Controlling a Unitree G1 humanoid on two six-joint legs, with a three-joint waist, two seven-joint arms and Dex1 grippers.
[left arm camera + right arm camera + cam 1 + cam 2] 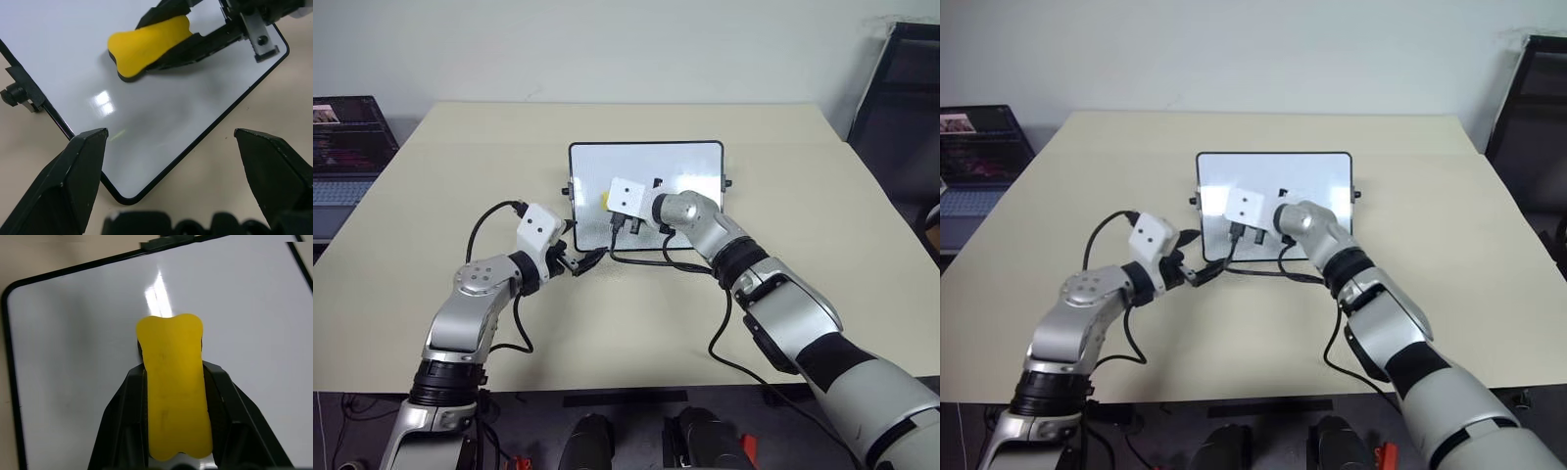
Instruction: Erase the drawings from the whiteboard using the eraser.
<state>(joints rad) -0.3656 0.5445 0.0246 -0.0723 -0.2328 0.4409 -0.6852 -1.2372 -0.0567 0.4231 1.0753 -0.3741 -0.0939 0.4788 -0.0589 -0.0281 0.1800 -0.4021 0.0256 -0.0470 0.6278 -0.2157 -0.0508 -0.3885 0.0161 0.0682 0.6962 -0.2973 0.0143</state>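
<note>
Over whiteboard [73, 333]: right claw [173, 382] clamped on eraser [173, 391] | left claw [171, 142] wide open, empty

An office or lab room is suggested: a plain beige counter [431, 245] is set against a bare pale wall [607, 49], a laptop [342, 181] is seen at the left, and a black chair [906, 108] at the right.
</note>
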